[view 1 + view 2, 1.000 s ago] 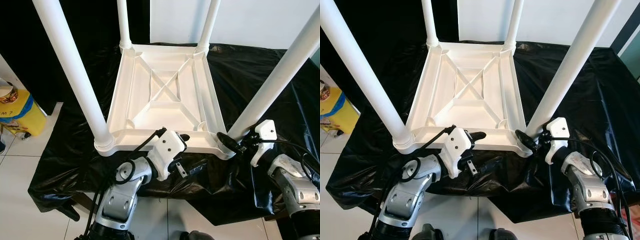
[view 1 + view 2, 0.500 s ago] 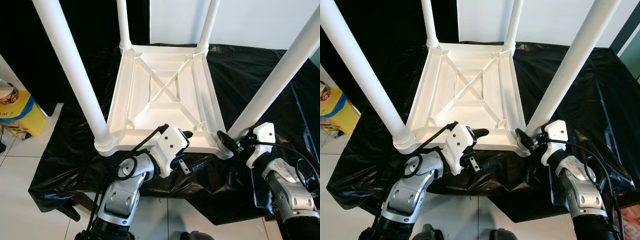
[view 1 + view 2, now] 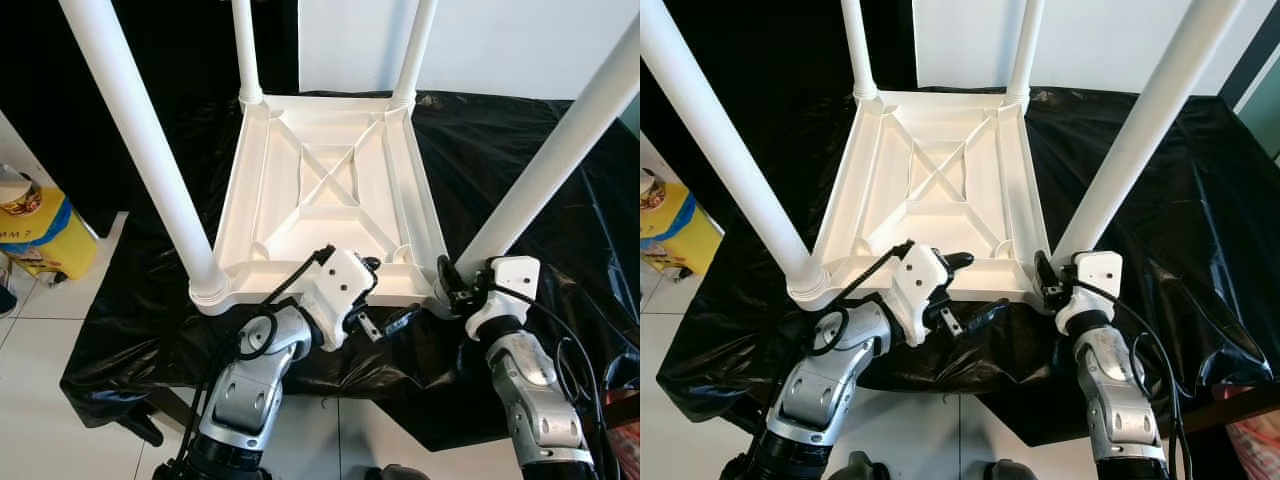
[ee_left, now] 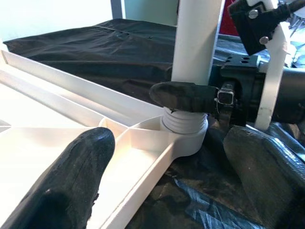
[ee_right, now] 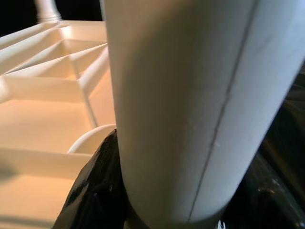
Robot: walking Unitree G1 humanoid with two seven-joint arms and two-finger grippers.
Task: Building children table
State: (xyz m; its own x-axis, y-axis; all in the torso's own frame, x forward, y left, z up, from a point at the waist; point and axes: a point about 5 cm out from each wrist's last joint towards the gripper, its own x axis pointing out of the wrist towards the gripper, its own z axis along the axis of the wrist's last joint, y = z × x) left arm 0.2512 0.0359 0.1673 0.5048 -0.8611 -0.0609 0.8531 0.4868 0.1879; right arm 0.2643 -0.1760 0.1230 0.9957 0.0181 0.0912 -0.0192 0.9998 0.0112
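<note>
Lying upside down on a black sheet (image 3: 520,130) over tiled floor (image 3: 40,400), the white table (image 3: 330,190) points four legs upward. The right gripper (image 3: 1045,275) clamps the near right leg (image 3: 545,180) at its base. The left gripper (image 3: 385,295) straddles the table's near rim, fingers spread. A yellow container (image 3: 40,235) stands left.

Two shiny silver arms, round joints, black bands. White box on each wrist. Left gripper (image 3: 385,300): two long black fingers, bumpy skin. Right gripper (image 3: 447,281): same black fingers. Black cables loop along both arms. Small screws on black bracket.
</note>
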